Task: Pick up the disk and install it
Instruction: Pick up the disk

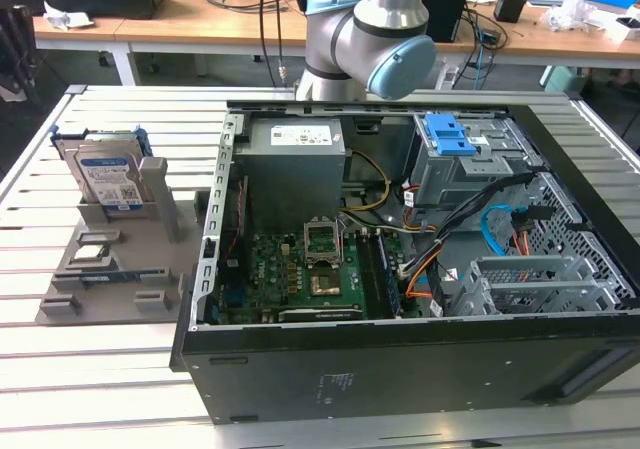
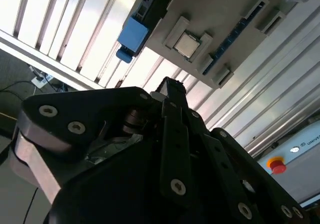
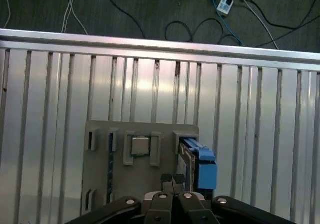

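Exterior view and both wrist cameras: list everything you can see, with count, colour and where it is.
disk: one, silver in a blue carrier, upright in the holder, exterior view's left
holder: one, grey, on the table beside the case
chip-like part: one, grey, lying in a holder pocket
computer case: one, black, open, exterior view's middle and right
motherboard: one, green, inside the case
drive cage: one, grey with a blue latch, inside the case
table: one, silver, slatted, under everything
arm: one, grey with light-blue caps, behind the case
gripper: one, black, shut on nothing, over the holder near the disk
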You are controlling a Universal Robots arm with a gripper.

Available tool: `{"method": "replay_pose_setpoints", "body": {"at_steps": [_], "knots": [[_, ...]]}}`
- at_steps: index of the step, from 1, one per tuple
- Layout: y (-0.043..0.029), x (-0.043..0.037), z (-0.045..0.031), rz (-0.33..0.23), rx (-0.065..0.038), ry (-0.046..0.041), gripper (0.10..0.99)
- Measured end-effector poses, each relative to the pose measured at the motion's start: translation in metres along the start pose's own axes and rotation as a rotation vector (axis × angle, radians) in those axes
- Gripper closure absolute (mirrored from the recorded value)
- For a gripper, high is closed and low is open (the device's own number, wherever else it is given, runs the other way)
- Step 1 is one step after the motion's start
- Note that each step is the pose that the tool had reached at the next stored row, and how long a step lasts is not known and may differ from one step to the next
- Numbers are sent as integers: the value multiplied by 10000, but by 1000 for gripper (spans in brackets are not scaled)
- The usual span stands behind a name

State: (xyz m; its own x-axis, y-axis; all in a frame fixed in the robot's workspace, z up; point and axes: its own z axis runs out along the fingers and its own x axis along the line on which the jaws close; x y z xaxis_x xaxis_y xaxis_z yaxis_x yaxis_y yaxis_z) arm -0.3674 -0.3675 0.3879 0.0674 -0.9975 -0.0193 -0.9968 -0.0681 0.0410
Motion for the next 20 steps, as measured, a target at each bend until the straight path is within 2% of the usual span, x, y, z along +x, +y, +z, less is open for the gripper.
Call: {"method": "replay_pose_setpoints", "body": {"at_steps": [1,2,10,20], "knots": [[0,0,0,1,0,0,792],[0,0,0,1,0,0,545],[-102,-161,0,3,-2,29,545],[-109,-169,49,4,-2,29,545]]}}
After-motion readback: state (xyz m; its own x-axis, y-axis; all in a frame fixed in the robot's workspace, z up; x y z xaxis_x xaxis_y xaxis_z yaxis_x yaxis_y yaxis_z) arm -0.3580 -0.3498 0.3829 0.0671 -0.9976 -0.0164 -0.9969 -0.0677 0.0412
